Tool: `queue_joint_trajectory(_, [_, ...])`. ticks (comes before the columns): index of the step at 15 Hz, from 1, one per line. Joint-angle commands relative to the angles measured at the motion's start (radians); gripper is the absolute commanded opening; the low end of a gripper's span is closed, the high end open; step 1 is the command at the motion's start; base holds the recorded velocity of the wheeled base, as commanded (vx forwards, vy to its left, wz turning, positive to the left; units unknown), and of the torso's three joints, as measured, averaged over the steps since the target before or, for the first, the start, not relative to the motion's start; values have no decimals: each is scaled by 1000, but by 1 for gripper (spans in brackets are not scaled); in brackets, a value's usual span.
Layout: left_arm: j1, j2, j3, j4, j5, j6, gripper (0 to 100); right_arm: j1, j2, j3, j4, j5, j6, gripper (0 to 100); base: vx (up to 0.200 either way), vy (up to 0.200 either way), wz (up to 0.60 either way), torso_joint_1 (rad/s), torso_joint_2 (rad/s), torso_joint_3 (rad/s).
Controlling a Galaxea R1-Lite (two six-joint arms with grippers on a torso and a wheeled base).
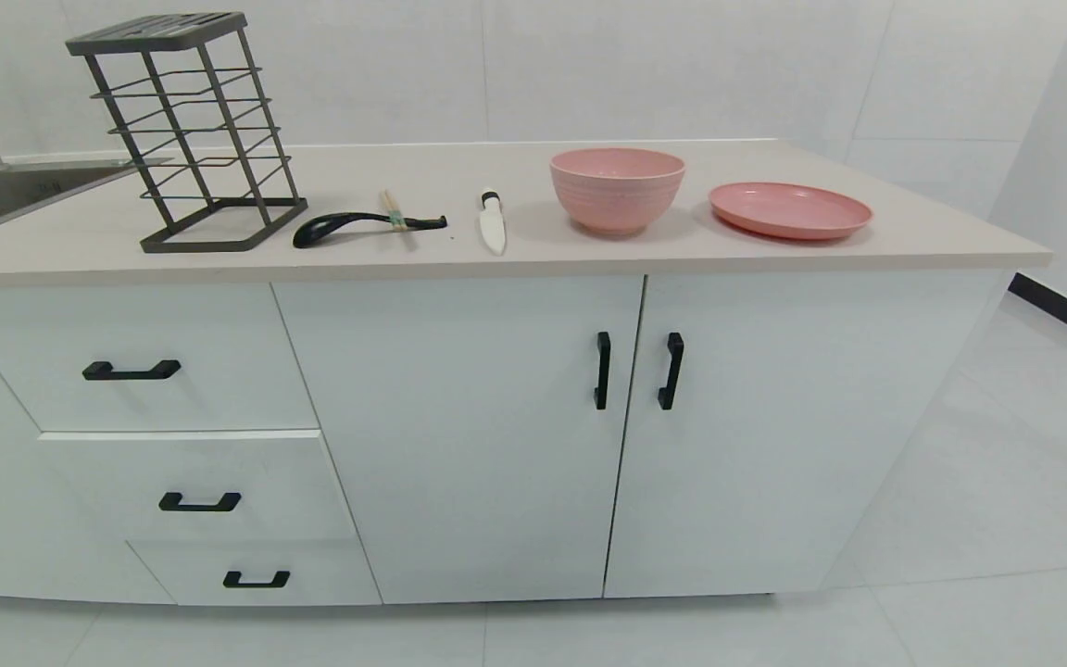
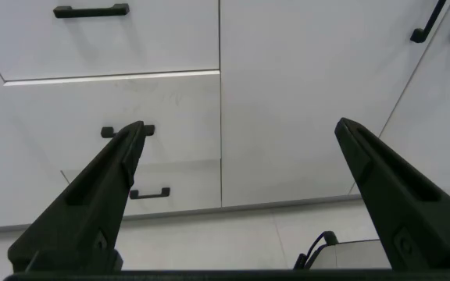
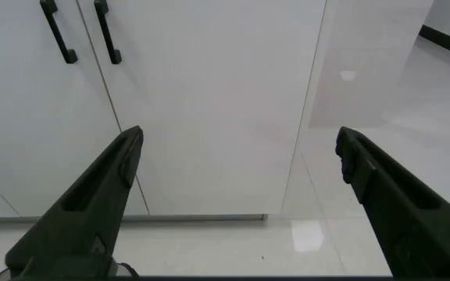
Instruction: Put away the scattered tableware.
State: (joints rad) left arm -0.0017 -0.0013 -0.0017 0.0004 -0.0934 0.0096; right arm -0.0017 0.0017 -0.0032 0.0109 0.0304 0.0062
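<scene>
Bright, even light falls from above, diffuse enough that the pink bowl (image 1: 617, 190) and pink plate (image 1: 789, 209) throw only soft, pale shadows on the counter (image 1: 589, 250). Wide-angle distortion bows the counter's front edge and slants the sides of the cabinet (image 1: 459, 417). A white glare patch sits on the glossy floor tile (image 3: 308, 234). The left claw (image 2: 239, 129) and right claw (image 3: 239, 134) show as dark silhouettes against the white cabinet.
</scene>
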Motion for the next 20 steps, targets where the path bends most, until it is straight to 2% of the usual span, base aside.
queue_joint_trajectory(1, [0, 1, 0, 0, 0, 1, 100, 0, 1, 0, 0, 0, 0, 100, 0, 0, 0, 0, 0, 0])
queue_joint_trajectory(10, [0, 1, 2, -2, 1, -2, 100, 0, 1, 0, 1, 0, -3, 100, 0, 0, 0, 0, 0, 0])
queue_joint_trajectory(12, [0, 1, 2, 0, 0, -2, 100, 0, 1, -1, -103, 2, -6, 100, 0, 0, 0, 0, 0, 0])
queue_joint_trajectory(13, [0, 1, 2, 0, 0, 0, 100, -8, 18, -21, -261, 9, -22, 100, 0, 0, 0, 0, 0, 0])
queue_joint_trajectory(16, [0, 1, 2, 0, 0, -2, 100, 0, 144, -127, -235, 114, -29, 100, 0, 0, 0, 0, 0, 0])
queue_joint_trajectory(18, [0, 1, 2, 0, 0, -2, 100, 52, 208, -176, -200, 218, -32, 100, 0, 0, 0, 0, 0, 0])
queue_joint_trajectory(20, [0, 1, 2, 0, 0, 0, 100, 58, 273, -205, -121, 244, -32, 100, 0, 0, 0, 0, 0, 0])
